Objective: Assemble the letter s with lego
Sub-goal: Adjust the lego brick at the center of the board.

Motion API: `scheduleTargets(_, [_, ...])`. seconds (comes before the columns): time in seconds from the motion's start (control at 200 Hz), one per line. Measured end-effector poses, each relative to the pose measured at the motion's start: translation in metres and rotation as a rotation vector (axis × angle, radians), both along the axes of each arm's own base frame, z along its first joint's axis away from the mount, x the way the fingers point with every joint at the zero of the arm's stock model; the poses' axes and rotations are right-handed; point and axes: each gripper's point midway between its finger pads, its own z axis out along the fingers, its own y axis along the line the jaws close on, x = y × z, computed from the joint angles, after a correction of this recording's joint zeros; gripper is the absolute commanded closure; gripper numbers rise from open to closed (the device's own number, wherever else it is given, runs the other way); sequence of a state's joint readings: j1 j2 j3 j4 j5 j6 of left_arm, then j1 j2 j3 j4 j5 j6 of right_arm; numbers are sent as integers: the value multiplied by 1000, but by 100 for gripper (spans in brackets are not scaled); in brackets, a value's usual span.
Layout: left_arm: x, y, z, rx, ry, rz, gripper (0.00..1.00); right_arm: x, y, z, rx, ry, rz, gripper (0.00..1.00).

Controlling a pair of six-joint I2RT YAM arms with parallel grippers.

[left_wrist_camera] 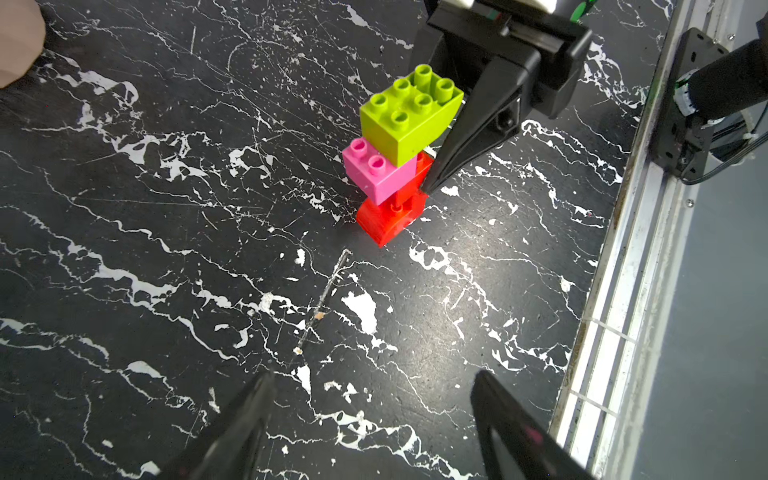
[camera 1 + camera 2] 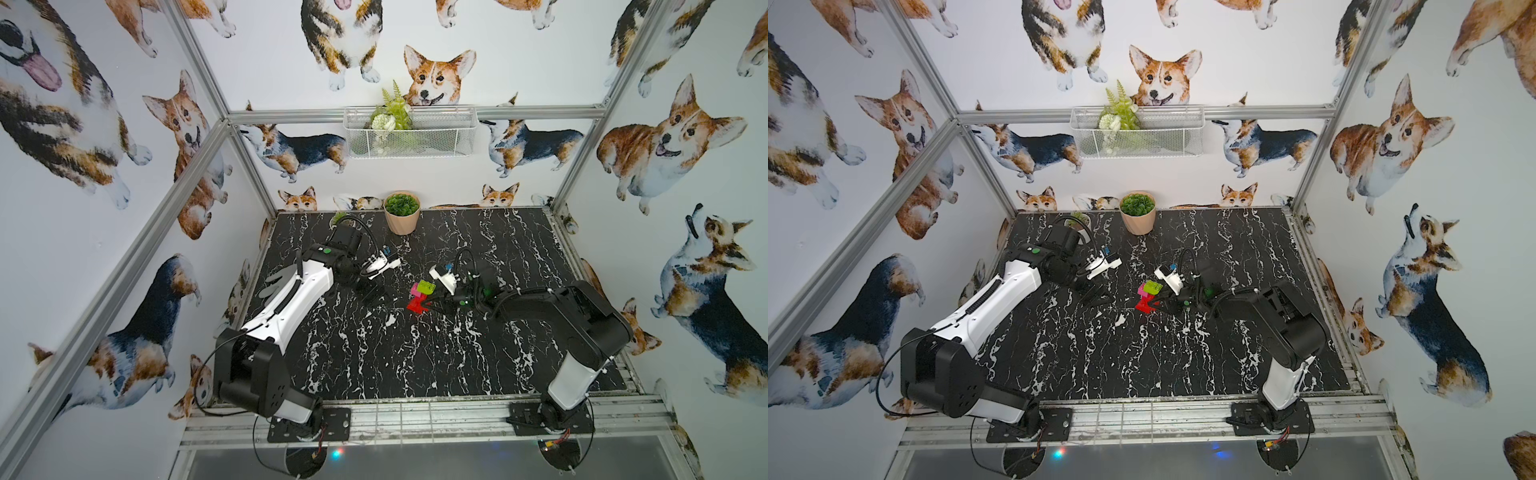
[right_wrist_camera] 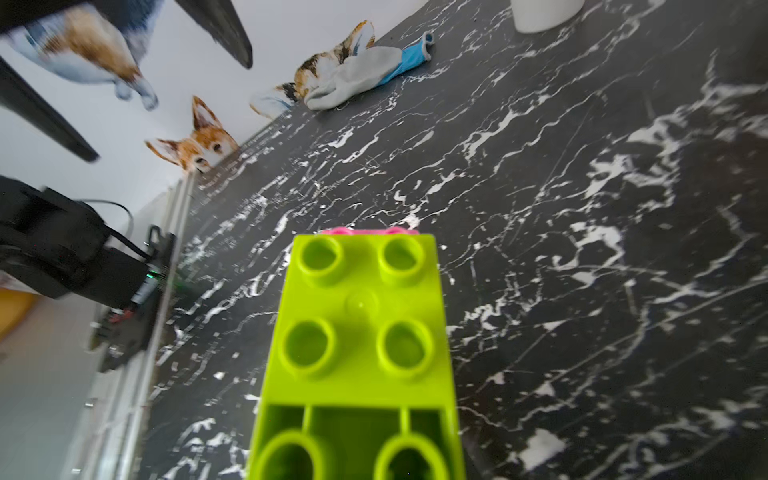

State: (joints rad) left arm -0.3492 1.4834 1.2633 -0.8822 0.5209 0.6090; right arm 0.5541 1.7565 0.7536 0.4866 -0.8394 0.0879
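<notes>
Standing on the black marbled surface [image 1: 166,249], the zigzag lego stack [image 1: 392,158], lime green over pink over red, lies ahead of the left gripper's [image 1: 374,419] released jaws; the right gripper [image 2: 428,304] clenches its red bricks [image 1: 386,220].

Cropped by the edge, the green brick [image 3: 357,332] nearly hides the pink brick [image 3: 365,230].
</notes>
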Motion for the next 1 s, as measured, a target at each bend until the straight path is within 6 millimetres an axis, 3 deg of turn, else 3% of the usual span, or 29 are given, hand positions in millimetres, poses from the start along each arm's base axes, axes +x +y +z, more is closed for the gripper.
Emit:
scheduleTargets(0.175, [1,6,3,-11,-1,28,22,-13,7,1,16,265,40,68])
scheduleTargets(0.325, [2,9,3,-14,3,39,22,-11,15,4,-3,386,71,66])
scheduleTargets(0.571, [0,13,0,-17,13,49,22,-18,17,-20,-66,628,67,65])
scheduleTargets(1.001, [-3,17,-2,-17,22,59,22,-20,13,-48,-100,834,38,62])
